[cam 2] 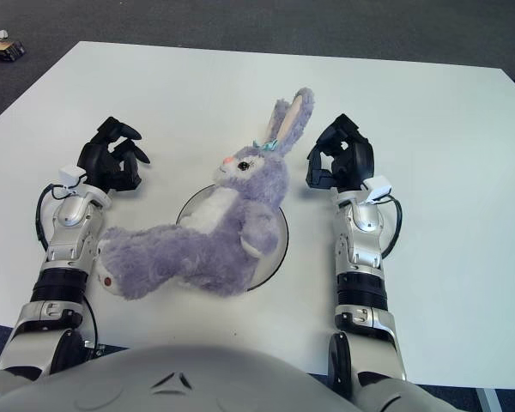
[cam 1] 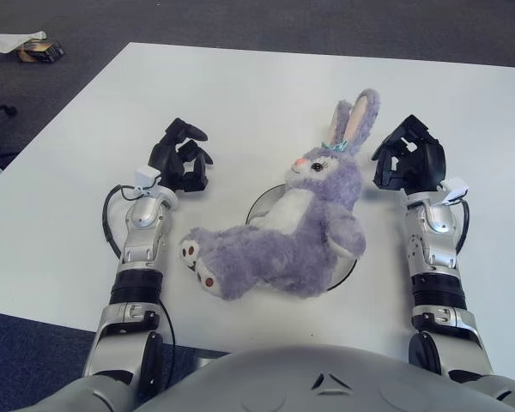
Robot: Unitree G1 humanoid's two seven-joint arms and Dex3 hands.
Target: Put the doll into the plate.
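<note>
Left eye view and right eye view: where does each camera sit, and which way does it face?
Left eye view: head-mounted, looking forward and down at the white table; left robot hand, right robot hand, both forearms and the torso show.
Right eye view: a little to the right, same aim; same body parts show.
Shared: the purple doll lying over the plate, between both hands, neither touching it.

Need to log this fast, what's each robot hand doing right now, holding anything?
Left robot hand: fingers curled, holding nothing, left of the doll.
Right robot hand: fingers curled, holding nothing, right of the doll's head.
</note>
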